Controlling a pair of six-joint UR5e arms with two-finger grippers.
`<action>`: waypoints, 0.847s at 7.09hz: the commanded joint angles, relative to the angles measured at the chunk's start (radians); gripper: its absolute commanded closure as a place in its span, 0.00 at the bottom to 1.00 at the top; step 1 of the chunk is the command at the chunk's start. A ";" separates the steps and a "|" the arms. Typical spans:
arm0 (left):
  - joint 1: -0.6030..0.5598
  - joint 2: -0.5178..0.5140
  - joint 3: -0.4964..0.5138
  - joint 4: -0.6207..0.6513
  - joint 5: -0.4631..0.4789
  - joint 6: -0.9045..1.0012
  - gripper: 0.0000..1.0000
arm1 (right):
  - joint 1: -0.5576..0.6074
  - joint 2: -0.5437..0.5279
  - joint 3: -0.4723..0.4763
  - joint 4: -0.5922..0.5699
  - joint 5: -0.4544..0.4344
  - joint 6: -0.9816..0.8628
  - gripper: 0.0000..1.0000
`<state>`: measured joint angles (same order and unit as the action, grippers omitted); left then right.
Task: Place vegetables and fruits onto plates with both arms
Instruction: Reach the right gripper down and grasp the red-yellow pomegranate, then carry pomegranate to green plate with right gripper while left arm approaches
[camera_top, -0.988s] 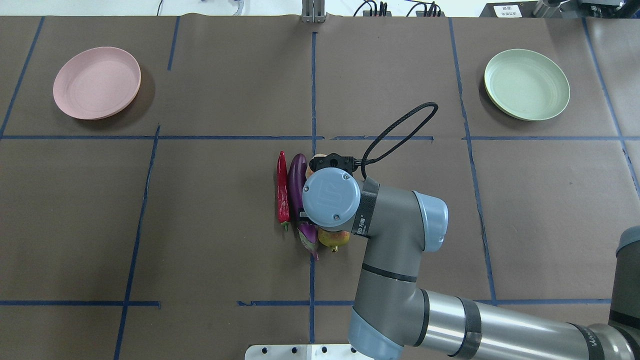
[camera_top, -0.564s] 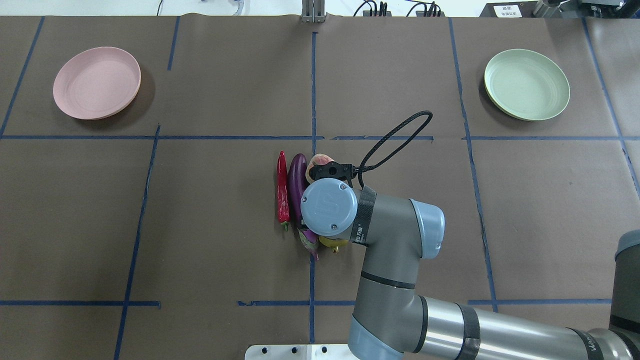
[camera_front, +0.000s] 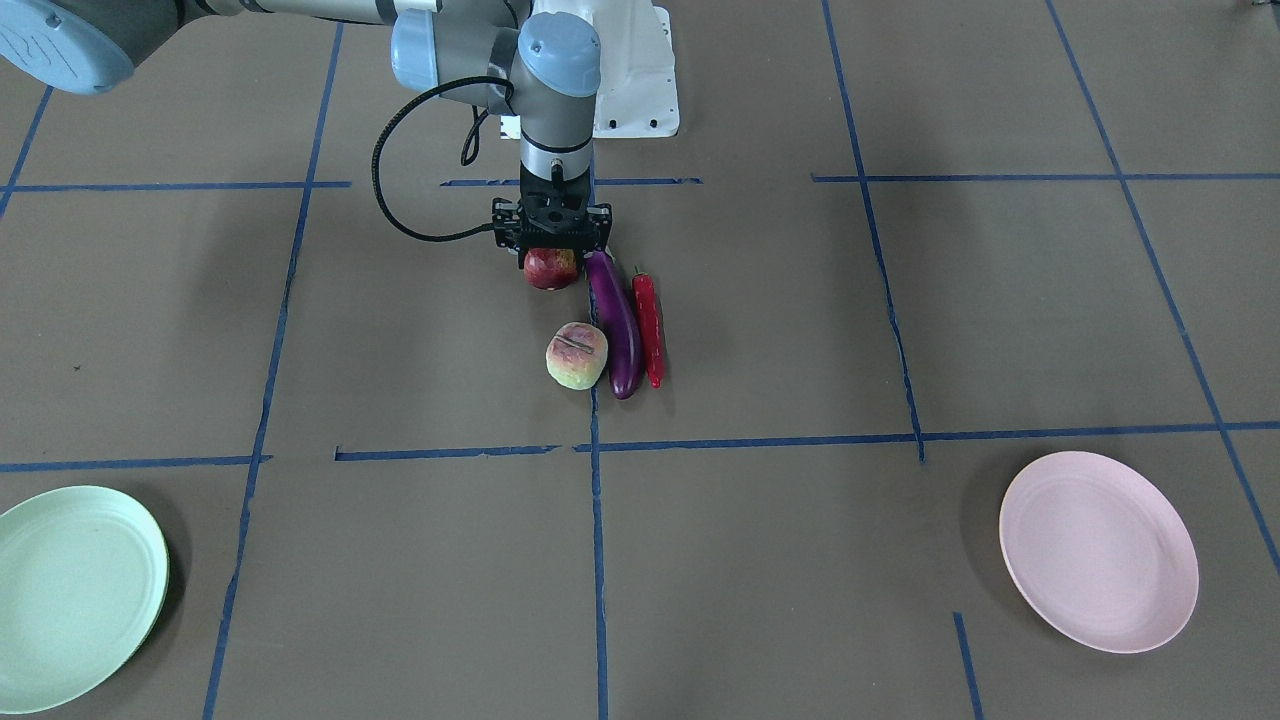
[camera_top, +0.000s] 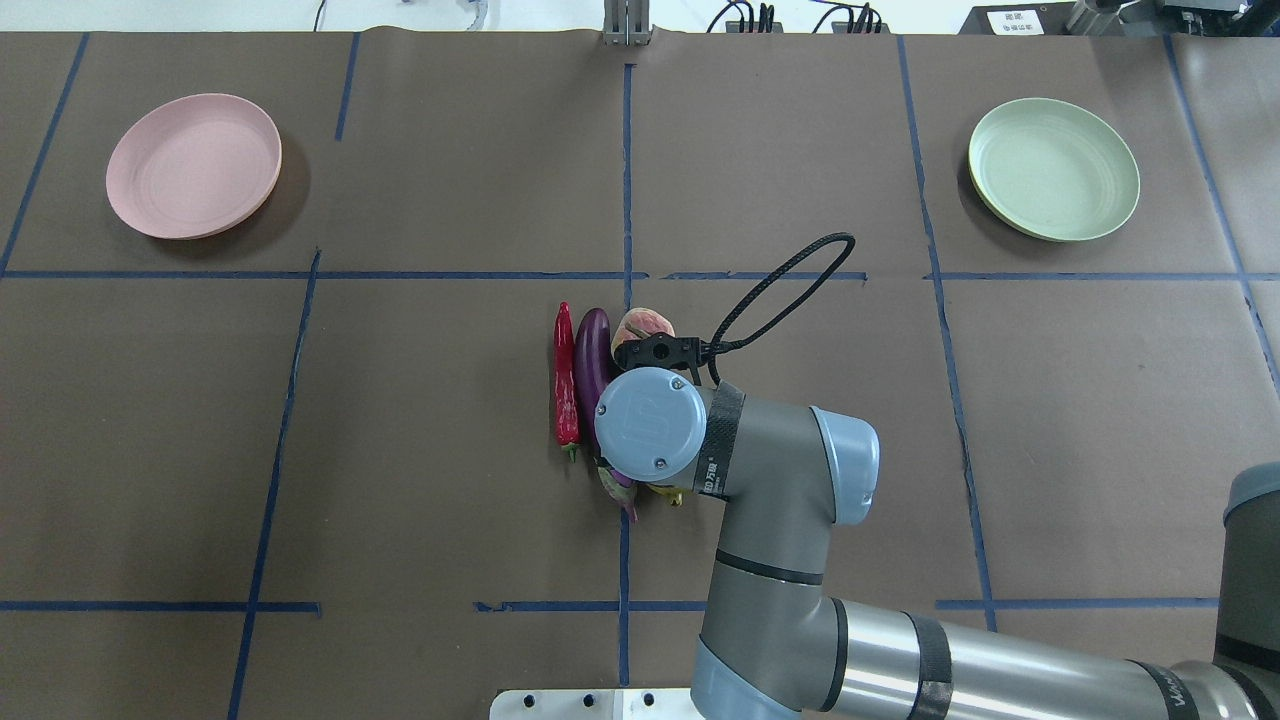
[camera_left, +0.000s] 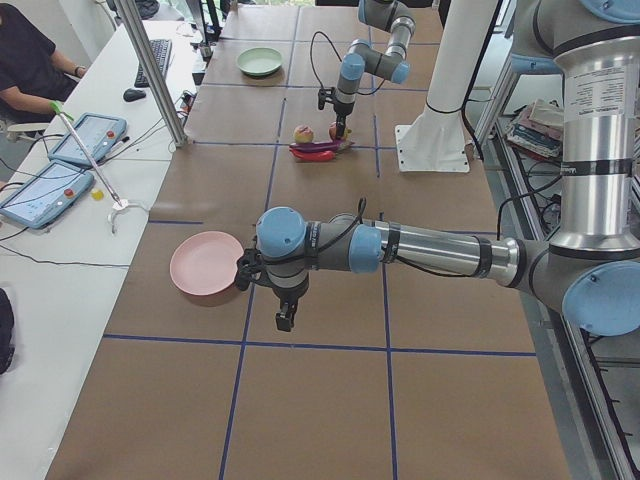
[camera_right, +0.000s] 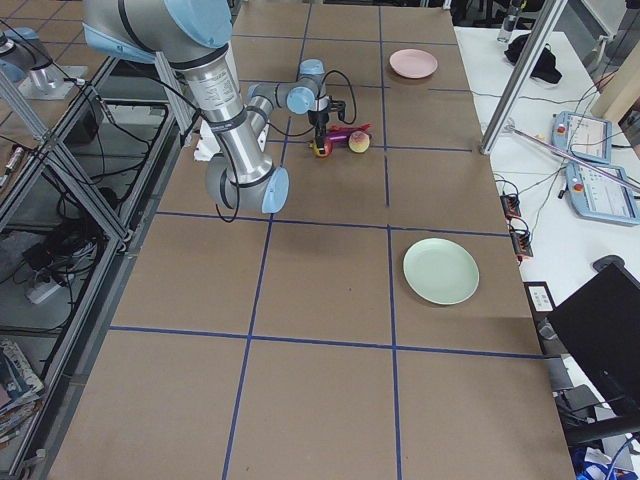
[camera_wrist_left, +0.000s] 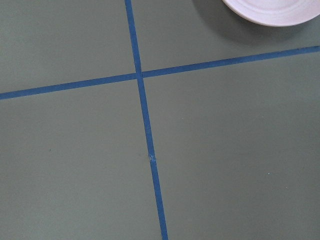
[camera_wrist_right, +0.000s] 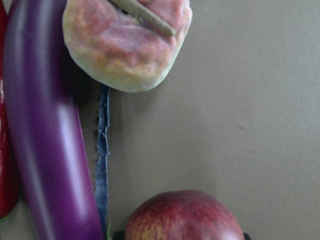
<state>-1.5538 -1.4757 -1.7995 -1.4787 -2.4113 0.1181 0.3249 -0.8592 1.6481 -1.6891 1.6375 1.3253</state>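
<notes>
Since a second ago the right arm has drawn back toward the robot's base, uncovering the peach (camera_front: 577, 355) and settling over the pomegranate (camera_front: 551, 268). The pomegranate sits on the table (camera_front: 900, 300) at the robot-side end of the cluster, directly under the right gripper (camera_front: 553, 245). The jaws flank it, though I cannot tell whether they press on it yet.

The fruit is round and glossy, so an off-centre squeeze would likely roll it or pop it out. The eggplant (camera_front: 617, 325) has its cap end just beside the pomegranate, so the finger on that side could catch it. Any shove would carry on to the chili pepper (camera_front: 650, 328) lying against the eggplant.

Both the green plate (camera_front: 60, 600) and the pink plate (camera_front: 1098, 550) are well apart from the cluster, so a weak hold risks a drop on the way. The left gripper (camera_left: 287, 315) hangs near the pink plate, and I cannot tell whether it is parted or closed.
</notes>
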 joint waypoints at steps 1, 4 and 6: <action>0.000 0.000 -0.001 0.000 -0.003 0.000 0.00 | 0.040 -0.026 0.066 -0.024 0.018 -0.003 1.00; 0.000 0.005 0.014 0.000 -0.032 0.000 0.00 | 0.282 -0.232 0.274 -0.112 0.093 -0.214 1.00; 0.067 0.002 0.000 -0.058 -0.087 -0.024 0.00 | 0.496 -0.236 0.111 -0.097 0.122 -0.462 1.00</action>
<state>-1.5336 -1.4737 -1.7943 -1.4962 -2.4733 0.1116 0.6889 -1.0879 1.8541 -1.7937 1.7405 1.0050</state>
